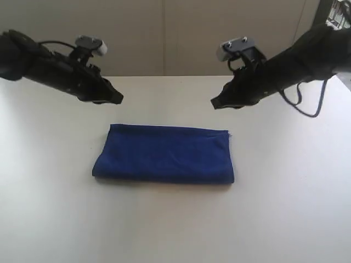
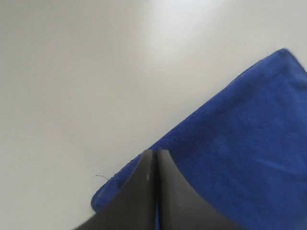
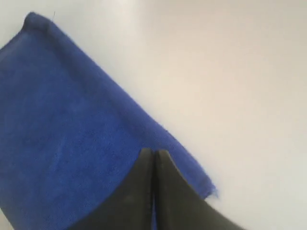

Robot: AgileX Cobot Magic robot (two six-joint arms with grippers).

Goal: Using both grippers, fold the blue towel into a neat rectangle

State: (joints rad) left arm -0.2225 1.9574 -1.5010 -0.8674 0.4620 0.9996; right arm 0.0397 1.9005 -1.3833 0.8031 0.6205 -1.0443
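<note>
The blue towel lies folded into a flat rectangle in the middle of the white table. My left gripper hangs in the air behind the towel's far left corner, shut and empty. Behind the far right corner my right gripper hangs at about the same height, also shut with nothing in it. In the left wrist view the closed left gripper points over the blue towel near one corner. The right wrist view shows the closed right gripper above the blue towel close to its edge.
A black cable loops down from the right arm over the table's far right. A pale wall rises behind the table's back edge. Bare table surface surrounds the towel on all sides.
</note>
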